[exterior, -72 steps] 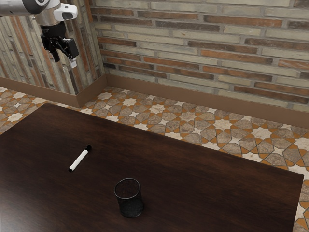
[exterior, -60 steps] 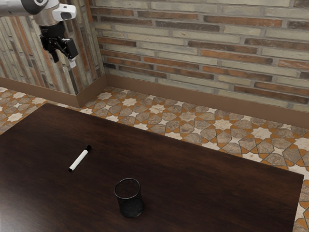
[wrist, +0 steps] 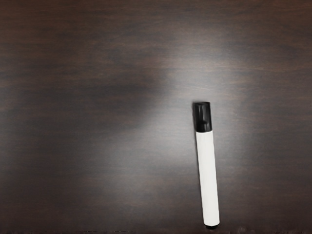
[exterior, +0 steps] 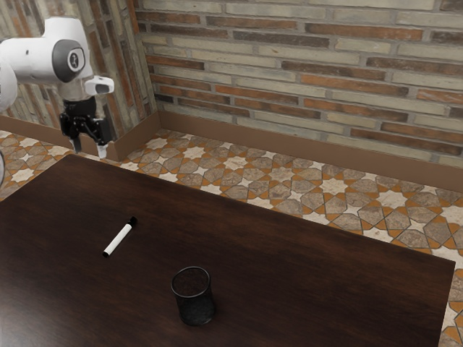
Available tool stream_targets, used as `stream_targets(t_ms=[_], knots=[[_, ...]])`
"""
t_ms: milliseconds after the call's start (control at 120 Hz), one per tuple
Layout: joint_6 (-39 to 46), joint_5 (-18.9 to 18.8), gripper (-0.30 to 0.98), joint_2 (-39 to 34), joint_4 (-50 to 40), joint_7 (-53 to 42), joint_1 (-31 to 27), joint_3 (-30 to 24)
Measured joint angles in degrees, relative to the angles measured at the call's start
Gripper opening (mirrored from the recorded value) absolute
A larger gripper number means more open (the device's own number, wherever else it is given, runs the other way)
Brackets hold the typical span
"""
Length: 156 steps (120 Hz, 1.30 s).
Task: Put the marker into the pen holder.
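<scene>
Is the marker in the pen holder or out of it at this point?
Out: the marker lies on its side on the table, apart from the upright pen holder.

At the exterior view's one o'clock, a brick wall (exterior: 325,58) is rising. Star-patterned floor tiles (exterior: 391,199) are reaching three; a dark-wood table (exterior: 43,289) is gleaming at eight.

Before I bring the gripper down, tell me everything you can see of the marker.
The marker has a smooth white barrel, plastic by its look, with a black cap at one end and a small black tip at the other. It is capped and lies on its side on the dark wooden table, in the open beside the mesh pen holder. Only the tabletop touches it.
</scene>
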<state>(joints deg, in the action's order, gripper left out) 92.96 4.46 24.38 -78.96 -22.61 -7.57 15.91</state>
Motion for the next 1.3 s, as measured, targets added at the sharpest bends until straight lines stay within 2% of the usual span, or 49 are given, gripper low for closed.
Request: stream_targets(t_ms=[192, 308, 408, 767, 1300], knots=[[13.43, 0.02, 0.67, -2.68, -19.12, -0.10, 0.75, 0.26], [22.46, 0.01, 0.67, -2.48, -25.23, -0.10, 2.85, 0.07], [27.06, 0.03, 0.66, -2.15, -26.26, -0.04, 5.27, -0.44], [38.26, 1.95, 0.67, 1.55, -29.24, 0.05, 5.90, -0.53], [41.52, 2.77, 0.67, 4.54, -29.80, 0.67, 7.12, -0.53]])
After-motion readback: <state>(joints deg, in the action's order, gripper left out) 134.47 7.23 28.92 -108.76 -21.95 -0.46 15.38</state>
